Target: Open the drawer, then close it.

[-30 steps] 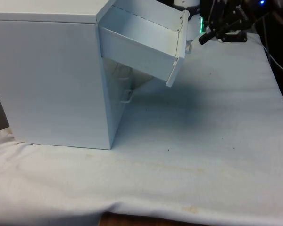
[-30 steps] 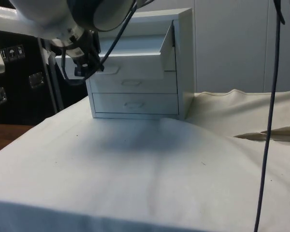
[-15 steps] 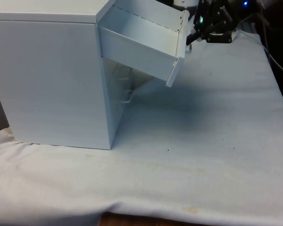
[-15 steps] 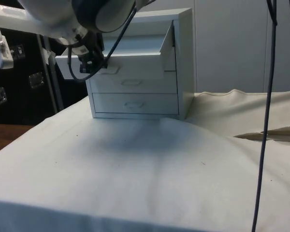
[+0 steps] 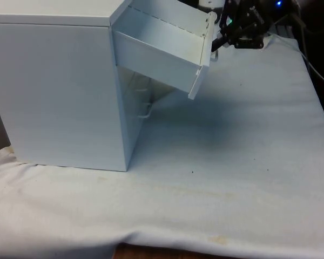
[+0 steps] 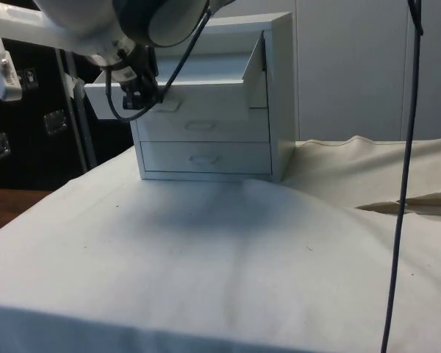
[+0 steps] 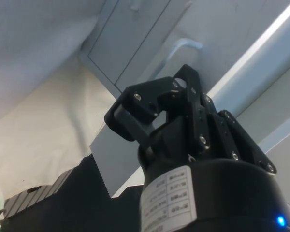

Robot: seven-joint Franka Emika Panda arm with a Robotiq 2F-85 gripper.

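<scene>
A white chest of drawers (image 5: 59, 86) stands on the cloth, its top drawer (image 5: 162, 46) pulled far out and sagging. In the side view the top drawer's front (image 6: 198, 95) juts over two shut lower drawers (image 6: 202, 147). My gripper (image 5: 216, 44) sits right at the top drawer's front by its handle (image 6: 167, 107), on the side away from the chest (image 6: 279, 88). In the side view the gripper (image 6: 148, 101) touches the front panel. In the wrist view the black fingers (image 7: 135, 108) of the gripper (image 7: 169, 89) are shut with nothing between them, and the top drawer's handle (image 7: 183, 46) lies beyond the tips.
The white cloth (image 5: 232, 162) spreads wide before the chest. A dark cable (image 6: 400, 220) hangs down at the side view's right. The cloth is rumpled there (image 6: 397, 198). The table's front edge (image 5: 167, 251) runs along the front view's bottom.
The gripper moved from the front view's right in to the top drawer's front. The drawer has shifted slightly back into the chest.
</scene>
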